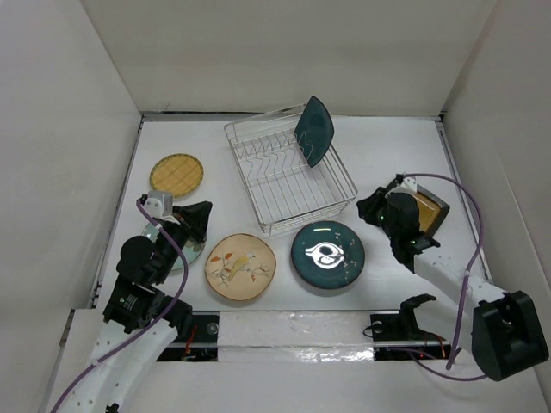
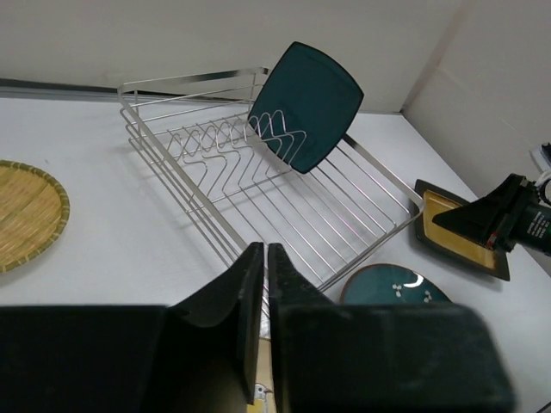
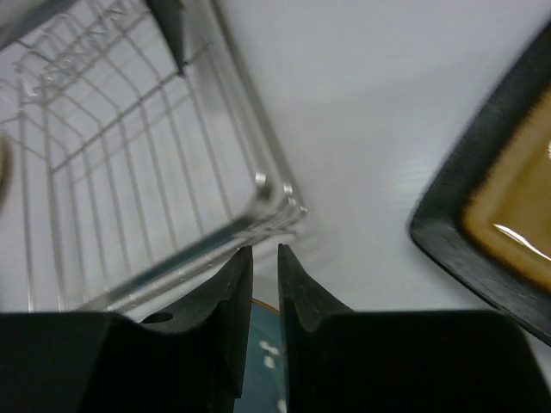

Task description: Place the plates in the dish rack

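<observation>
**Plates (image 1: 327, 255): one racked, five lying flat**

From above, the teal square plate (image 1: 314, 129) is seen standing in the dish rack (image 1: 293, 194). The yellow checked plate (image 1: 176, 174), pale green plate (image 1: 194, 255), cream floral plate (image 1: 240, 268), dark teal plate (image 1: 320, 258) and amber square plate (image 1: 430, 213) are seen lying around it.

In the left wrist view, the left gripper (image 2: 265, 249) is seen closed, with nothing visible between its fingers.

In the right wrist view, the right gripper (image 3: 264, 251) is seen with jaws narrowly parted and empty, beside the amber square plate.

Stiff, slippery, breakable glazed ware is presumed, so a pinch across the raised rim is advised.

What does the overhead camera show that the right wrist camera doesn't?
Only the overhead view shows the yellow checked plate, the cream floral plate and the left gripper. Only the right wrist view shows up close the narrow gap between the fingers of the right gripper. Both show the dish rack, the amber square plate and the dark teal round plate.
</observation>
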